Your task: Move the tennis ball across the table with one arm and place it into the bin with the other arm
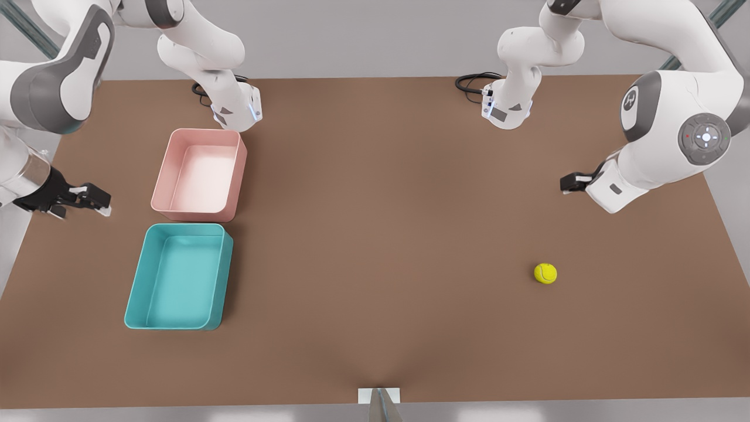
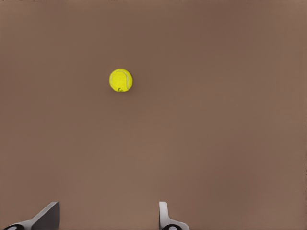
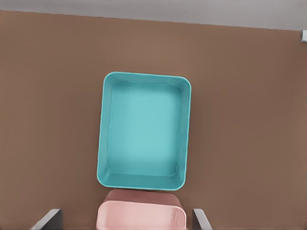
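**A:** What are you seeing from the front?

**B:** The tennis ball point(image 1: 545, 273) is sitting alone on the table point(image 1: 375, 246), toward the front view's right, well apart from the pink bin point(image 1: 200, 174) and teal bin point(image 1: 179, 276) on the left. The left gripper point(image 1: 569, 182) is hanging near the ball's side; the right gripper point(image 1: 88, 196) is waiting beside the bins.

**A:** And the left wrist?

**B:** I'm looking down on the tennis ball point(image 2: 121, 80), with the left gripper point(image 2: 108, 215) fingers standing apart. I'm judging I should centre the ball between them before descending, then close gently so it doesn't roll.

**A:** Any long axis?

**B:** None, it's round; only its pale seam is curving across the top.

**A:** Right wrist?

**B:** The right gripper point(image 3: 127, 218) is spread wide above the pink bin point(image 3: 141, 215), the teal bin point(image 3: 144, 129) beyond.
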`<move>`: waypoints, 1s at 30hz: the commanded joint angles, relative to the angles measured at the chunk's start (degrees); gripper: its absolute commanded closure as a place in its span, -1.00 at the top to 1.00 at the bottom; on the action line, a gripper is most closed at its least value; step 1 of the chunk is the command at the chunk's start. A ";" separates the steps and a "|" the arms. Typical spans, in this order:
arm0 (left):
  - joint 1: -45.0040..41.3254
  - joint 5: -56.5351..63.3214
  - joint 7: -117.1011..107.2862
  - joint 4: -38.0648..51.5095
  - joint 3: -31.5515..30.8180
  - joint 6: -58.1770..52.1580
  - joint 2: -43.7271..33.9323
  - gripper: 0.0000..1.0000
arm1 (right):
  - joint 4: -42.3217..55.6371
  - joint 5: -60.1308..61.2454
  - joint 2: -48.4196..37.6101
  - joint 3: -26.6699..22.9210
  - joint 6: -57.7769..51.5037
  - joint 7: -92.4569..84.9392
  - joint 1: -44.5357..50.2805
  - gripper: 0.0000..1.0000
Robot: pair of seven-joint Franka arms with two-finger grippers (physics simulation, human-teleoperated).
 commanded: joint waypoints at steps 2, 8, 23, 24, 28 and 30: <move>0.06 -0.38 2.46 0.02 0.00 2.59 -0.06 0.84 | -0.11 -0.74 -0.03 -0.23 -2.20 -5.22 -0.39 1.00; 6.65 1.20 50.95 0.63 0.35 25.44 18.92 -0.57 | -0.47 -1.01 4.89 -2.78 -0.71 -4.26 -1.45 1.00; 11.84 8.84 104.32 -9.82 -1.67 42.84 26.04 -0.57 | -0.47 1.63 6.30 -2.96 -0.45 -5.05 -2.41 1.00; 12.63 8.40 99.77 -11.58 -1.58 46.01 26.04 -0.57 | -0.55 1.54 6.30 -2.96 -0.45 -5.05 -2.41 1.00; 12.63 10.69 102.39 -14.22 -1.58 47.68 26.39 -0.57 | -0.64 1.46 6.39 -2.96 -0.53 -4.96 -2.50 1.00; 12.98 13.50 102.83 -17.03 -1.58 51.80 26.22 -0.57 | -0.73 1.46 6.39 -3.05 -0.53 -4.96 -2.50 1.00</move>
